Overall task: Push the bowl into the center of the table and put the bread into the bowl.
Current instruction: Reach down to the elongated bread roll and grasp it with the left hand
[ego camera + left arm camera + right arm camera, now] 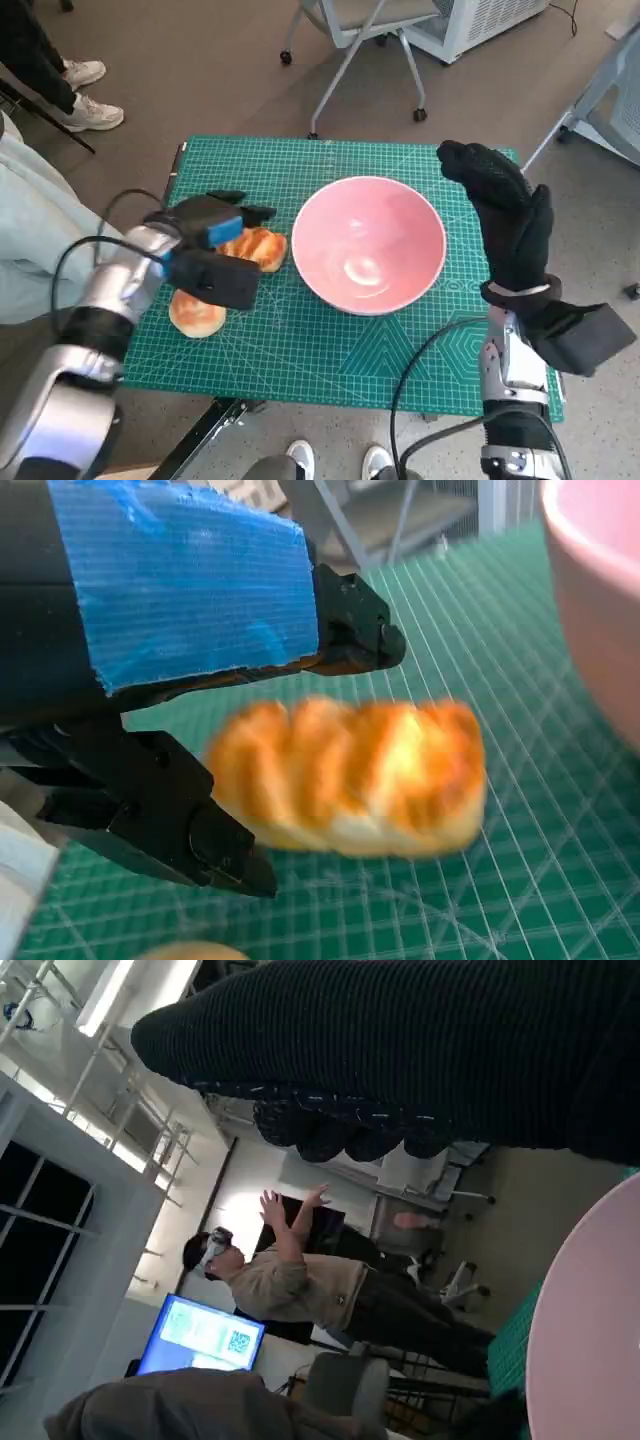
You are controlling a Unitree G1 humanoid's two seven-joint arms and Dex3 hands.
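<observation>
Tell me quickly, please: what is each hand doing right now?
Left hand: fingers apart around the bread; a real grip on it cannot be told.
Right hand: open, holds nothing, raised beside the bowl.

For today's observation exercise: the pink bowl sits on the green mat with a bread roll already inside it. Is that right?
Not quite. The pink bowl does sit on the green mat, but it is empty; the head view shows the bread roll beside it, at the left hand.
</observation>
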